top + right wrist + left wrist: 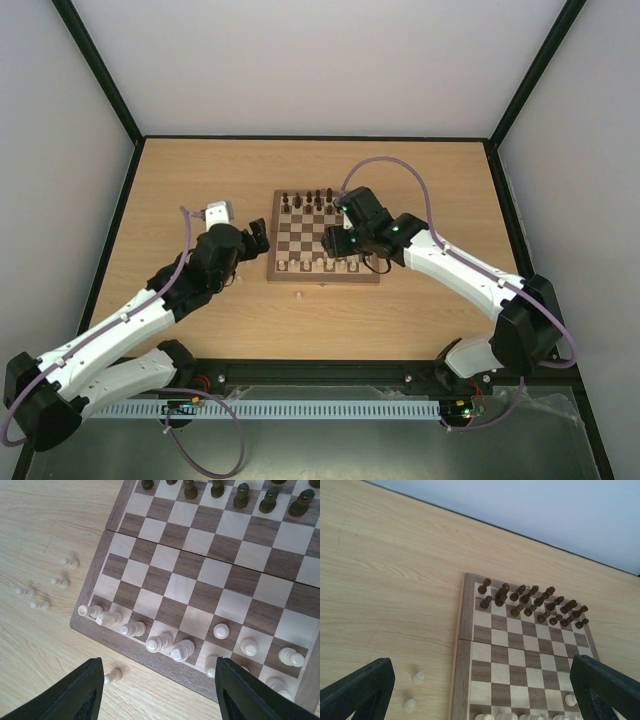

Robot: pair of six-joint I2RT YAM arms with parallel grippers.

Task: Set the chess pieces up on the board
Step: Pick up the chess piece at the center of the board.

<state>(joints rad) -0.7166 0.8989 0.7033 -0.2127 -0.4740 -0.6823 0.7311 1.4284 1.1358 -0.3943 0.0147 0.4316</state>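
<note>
Tabletop (200, 180) pale wood, walls (300, 60) white; left jaws wide, right jaws parted, both empty.

1. The left arm (130, 315) runs from its base at the near left corner of the tabletop (420, 180) diagonally forward and inward, and its wrist sits low, left of the tabletop's middle.
2. The left fingers (360, 690) are spread wide apart, with nothing between them.
3. The right arm (460, 265) rises from the near right corner, bends at the elbow and reaches leftward to the tabletop's centre, its wrist tilted downward.
4. The right fingers (75, 695) stand apart, gripping nothing.
</note>
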